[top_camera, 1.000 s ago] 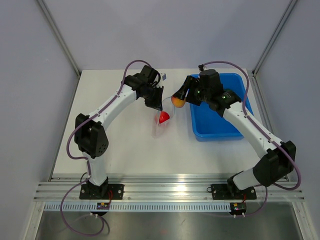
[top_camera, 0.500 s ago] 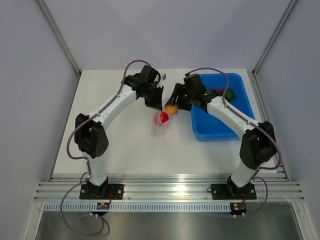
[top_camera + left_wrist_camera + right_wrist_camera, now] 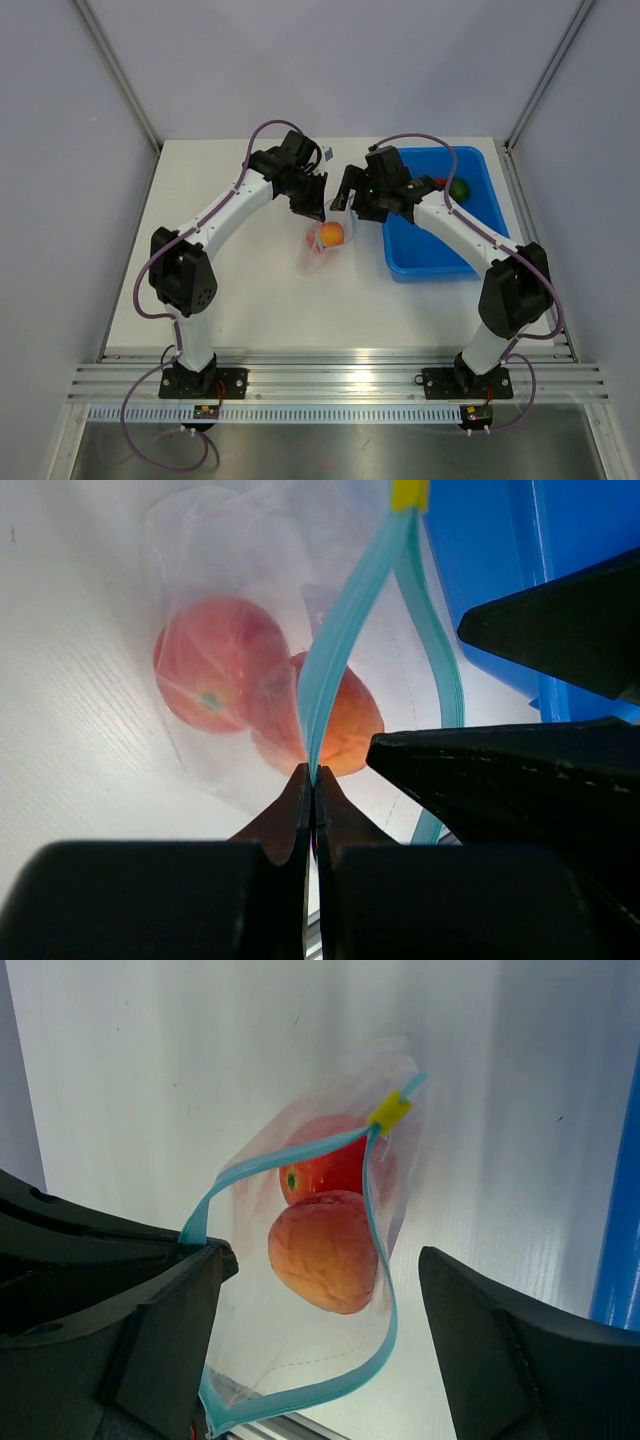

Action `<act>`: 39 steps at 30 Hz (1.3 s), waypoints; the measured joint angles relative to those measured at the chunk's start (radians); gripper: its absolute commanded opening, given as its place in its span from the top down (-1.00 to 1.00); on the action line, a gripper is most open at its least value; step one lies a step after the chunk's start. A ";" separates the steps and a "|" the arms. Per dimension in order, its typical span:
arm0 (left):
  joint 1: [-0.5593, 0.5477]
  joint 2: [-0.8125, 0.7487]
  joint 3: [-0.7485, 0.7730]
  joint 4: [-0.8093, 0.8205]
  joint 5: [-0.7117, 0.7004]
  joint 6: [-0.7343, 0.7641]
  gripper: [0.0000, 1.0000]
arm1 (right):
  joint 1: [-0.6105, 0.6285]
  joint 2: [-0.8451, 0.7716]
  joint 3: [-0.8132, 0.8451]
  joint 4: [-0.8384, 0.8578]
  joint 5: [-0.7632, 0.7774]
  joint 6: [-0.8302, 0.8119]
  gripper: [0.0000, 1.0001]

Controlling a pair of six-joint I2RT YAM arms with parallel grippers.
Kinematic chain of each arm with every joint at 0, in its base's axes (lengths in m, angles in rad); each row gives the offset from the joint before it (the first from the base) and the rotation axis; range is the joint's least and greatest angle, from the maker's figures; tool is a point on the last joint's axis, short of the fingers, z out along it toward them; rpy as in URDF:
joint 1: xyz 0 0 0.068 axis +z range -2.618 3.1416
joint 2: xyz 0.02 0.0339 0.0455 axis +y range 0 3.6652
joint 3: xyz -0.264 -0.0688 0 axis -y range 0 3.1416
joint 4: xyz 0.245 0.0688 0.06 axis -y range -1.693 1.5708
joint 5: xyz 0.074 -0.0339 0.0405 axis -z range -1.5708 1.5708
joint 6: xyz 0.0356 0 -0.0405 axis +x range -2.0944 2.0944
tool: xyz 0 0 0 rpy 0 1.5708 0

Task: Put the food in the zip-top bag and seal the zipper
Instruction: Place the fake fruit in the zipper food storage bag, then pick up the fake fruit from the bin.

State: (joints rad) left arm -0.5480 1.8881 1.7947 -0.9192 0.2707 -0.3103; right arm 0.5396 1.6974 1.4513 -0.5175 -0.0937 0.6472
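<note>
The clear zip-top bag (image 3: 320, 248) lies on the white table with its mouth held open. Its teal zipper (image 3: 378, 1290) has a yellow slider (image 3: 389, 1110). Inside lie a red toy fruit (image 3: 322, 1168) and an orange peach-like one (image 3: 325, 1250); both also show in the left wrist view (image 3: 205, 675). My left gripper (image 3: 314, 208) is shut on one lip of the zipper (image 3: 340, 630). My right gripper (image 3: 345, 196) is open and empty just above the bag's mouth. More food, green (image 3: 459, 188) and red (image 3: 440, 183), lies in the blue tray.
The rigid blue tray (image 3: 430, 255) stands right of the bag, close under my right arm. The table's back edge meets the wall behind both grippers.
My right gripper carried the orange fruit left from the tray to the bag, opened and dropped it in. The fruit now lies in the bag. The left gripper has kept its hold.
</note>
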 measured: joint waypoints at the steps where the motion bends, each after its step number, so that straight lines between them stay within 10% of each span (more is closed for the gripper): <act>1: 0.000 0.000 0.000 0.000 0.000 0.000 1.00 | 0.000 -0.002 0.000 -0.003 0.004 -0.002 -0.67; 13: 0.005 0.000 0.000 0.000 0.001 0.004 1.00 | -0.058 -0.108 0.001 -0.077 0.154 -0.043 -0.01; 31: 0.007 -0.018 -0.006 0.000 -0.002 0.019 1.00 | -0.363 0.242 0.081 -0.105 0.429 -0.336 -0.86; 39: 0.013 -0.018 -0.006 0.000 -0.003 0.020 1.00 | -0.456 0.346 0.161 -0.068 0.390 -0.451 -0.95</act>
State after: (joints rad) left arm -0.5354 1.8702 1.7889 -0.9195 0.2676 -0.2905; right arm 0.0837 2.0434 1.6127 -0.5854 0.2962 0.1963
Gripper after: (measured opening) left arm 0.005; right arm 0.968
